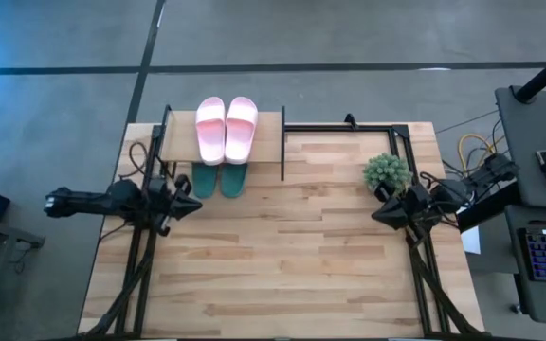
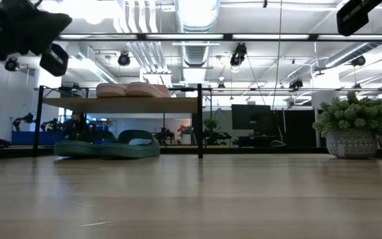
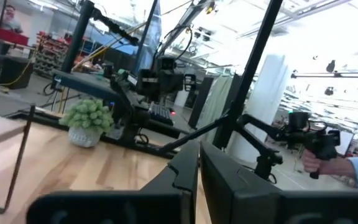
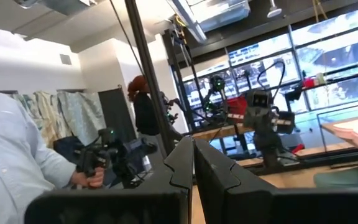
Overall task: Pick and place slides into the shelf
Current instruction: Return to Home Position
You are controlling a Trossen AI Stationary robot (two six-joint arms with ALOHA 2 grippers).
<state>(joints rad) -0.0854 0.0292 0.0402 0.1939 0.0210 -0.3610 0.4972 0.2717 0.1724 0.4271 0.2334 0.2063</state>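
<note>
The shelf (image 1: 180, 142) stands at the table's far left. Two pale pink slides (image 1: 226, 128) lie side by side, soles down, on its wooden top board (image 2: 121, 104). Two dark green slides (image 1: 218, 180) lie under that board on their soles (image 2: 108, 147), their near ends sticking out toward the table's near edge. My left gripper (image 1: 195, 206) hovers shut just near-left of the shelf, holding nothing; its fingers (image 3: 199, 152) point across the table. My right gripper (image 1: 377, 216) is shut and empty at the table's right side, raised, pointing left toward the shelf (image 4: 192, 146).
A small potted plant (image 1: 387, 172) stands at the far right, just beyond my right gripper. A black metal frame (image 1: 349, 126) runs along the far edge and down the table's right side. The bare wooden tabletop (image 1: 282, 275) fills the middle and near side. A person's hand (image 3: 319, 163) holds a device beyond the table.
</note>
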